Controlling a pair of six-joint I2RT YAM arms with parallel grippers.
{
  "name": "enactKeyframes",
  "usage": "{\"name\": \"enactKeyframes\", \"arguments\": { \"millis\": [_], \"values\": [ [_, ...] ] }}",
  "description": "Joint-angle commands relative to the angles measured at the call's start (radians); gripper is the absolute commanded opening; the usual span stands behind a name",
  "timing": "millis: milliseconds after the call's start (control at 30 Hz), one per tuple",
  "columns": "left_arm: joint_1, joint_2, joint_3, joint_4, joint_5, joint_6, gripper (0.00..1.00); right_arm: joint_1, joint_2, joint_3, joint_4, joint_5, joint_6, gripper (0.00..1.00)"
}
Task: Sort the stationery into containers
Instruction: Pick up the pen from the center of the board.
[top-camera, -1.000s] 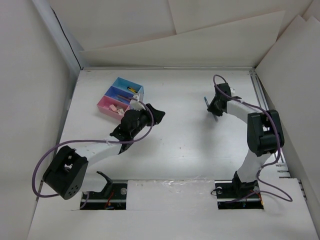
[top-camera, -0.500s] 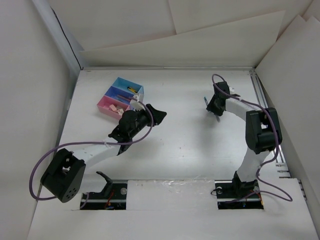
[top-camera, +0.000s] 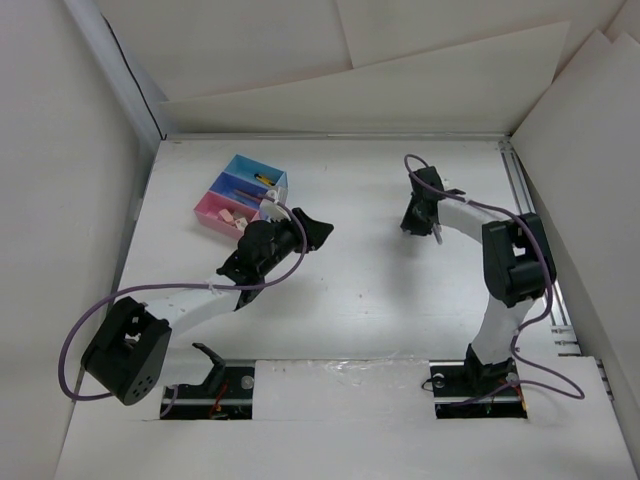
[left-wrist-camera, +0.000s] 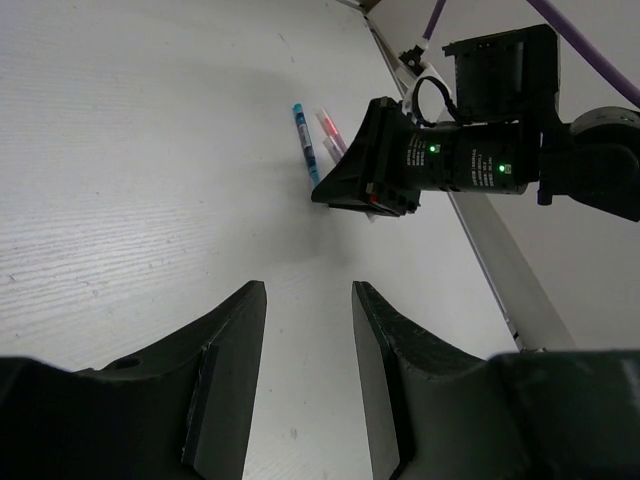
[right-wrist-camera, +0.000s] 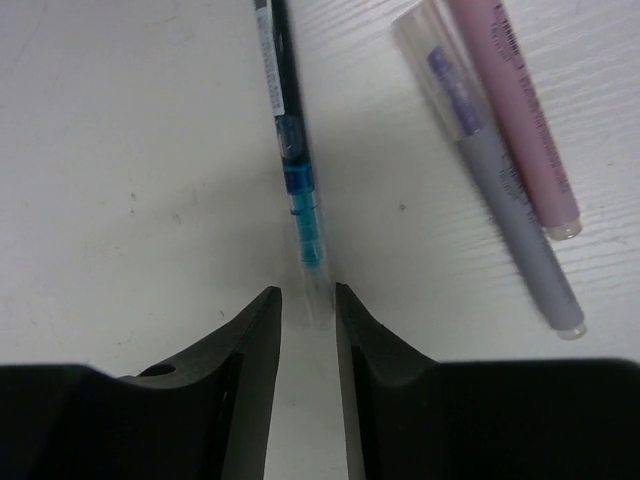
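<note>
Right wrist view: right pincer (right-wrist-camera: 307, 300) straddles the blue pen (right-wrist-camera: 297, 190) end, unclenched; best to centre up, then squeeze squarely.

The left arm (top-camera: 185, 302) is folded back at the elbow, forearm reaching forward and to the right; the left gripper (left-wrist-camera: 308, 292) is held low, its fingers well apart with nothing between them. The right arm (top-camera: 512, 262) rises on its own side, forearm turned leftward, and the right gripper (right-wrist-camera: 308, 295) points steeply down, fingers parted by a narrow gap.
</note>
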Motion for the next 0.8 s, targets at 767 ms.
{"name": "enactKeyframes", "arguments": {
  "millis": [767],
  "values": [
    [0.045, 0.072, 0.078, -0.043, 0.08, -0.007, 0.44, 0.115, -0.078, 0.008, 0.057, -0.014, -0.068, 0.0]
  ]
}}
